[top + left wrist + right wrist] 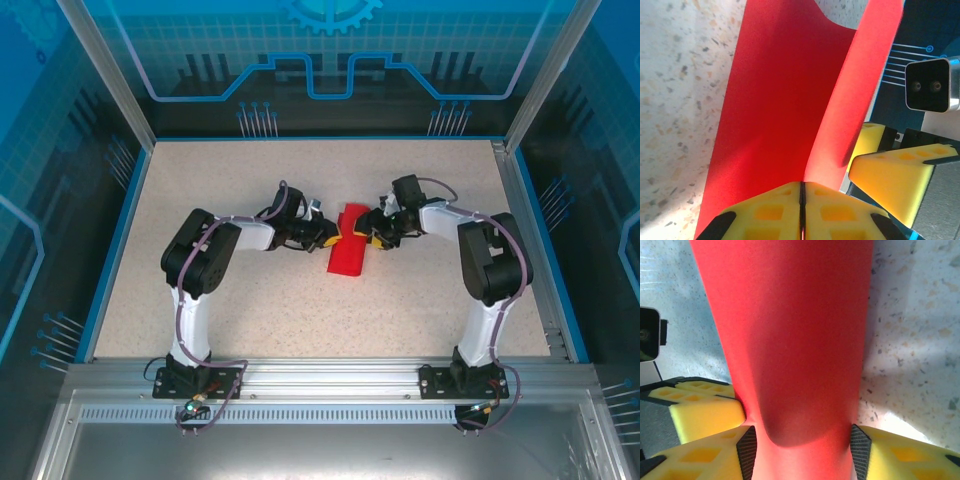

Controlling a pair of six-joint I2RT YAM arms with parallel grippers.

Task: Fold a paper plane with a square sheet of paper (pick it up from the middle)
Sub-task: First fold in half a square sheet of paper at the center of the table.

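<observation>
Paper, from above: the red sheet of paper (347,252) is seen near the middle of the table (230,300), between the two grippers. It looks like a narrow folded strip.
Paper, from the left wrist: here the paper is seen bent like a trough. One side lies low toward the table and the other side stands up. This bend is not made out from above.
Left gripper: the left gripper (330,238) is placed at the left side of the paper. In its own wrist view the yellow fingers (770,212) are seen pressed together, and the paper's fold is pinched between them. From above the fingers are too small for this to be told.
Right gripper: the right gripper (368,233) is placed at the right side of the paper. In its own wrist view the fingers are seen held apart, with the paper between them. The paper's edges are met by both black pads (746,450). Whether the paper is squeezed cannot be told.
Right fingers, from the left wrist: the right gripper's yellow fingers (897,172) are seen just beside the raised side of the paper.
Table: a pale speckled top is seen beside the paper in both wrist views.
</observation>
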